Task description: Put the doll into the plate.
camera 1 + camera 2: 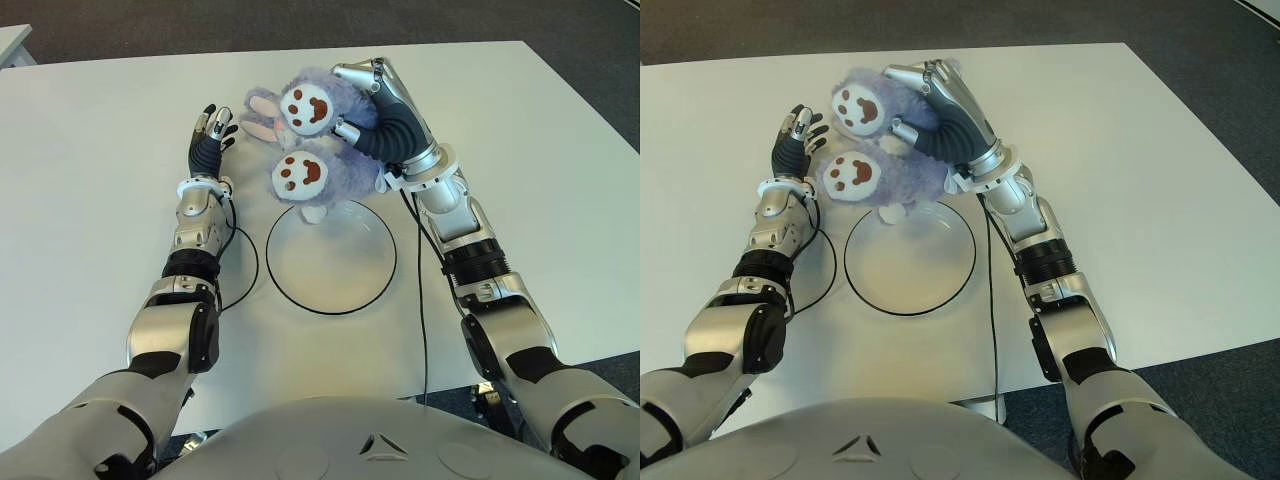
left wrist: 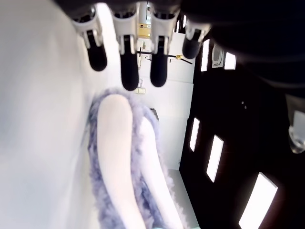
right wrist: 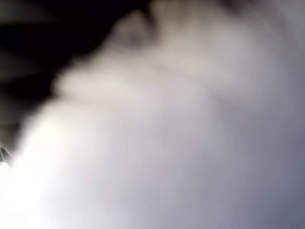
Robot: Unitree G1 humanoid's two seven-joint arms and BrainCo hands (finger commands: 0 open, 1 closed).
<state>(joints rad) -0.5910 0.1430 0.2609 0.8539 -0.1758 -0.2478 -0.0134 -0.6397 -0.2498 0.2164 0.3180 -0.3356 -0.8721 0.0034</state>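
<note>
At upper centre, the right robot hand (image 1: 350, 105) clasped the purple doll (image 1: 315, 150) just above the plate (image 1: 331, 258); the left robot hand (image 1: 210, 135) was spread just above the table (image 1: 90, 170).

White table (image 1: 90, 200) carried everything; dark carpet floor (image 1: 150, 25) showed past its far edge. A white plate (image 1: 331, 258) with a black rim lay flat near the middle, and a thin black cable (image 1: 421, 300) ran across the top just to its right. Another black cable (image 1: 248, 262) looped on the table just left of the plate.
</note>
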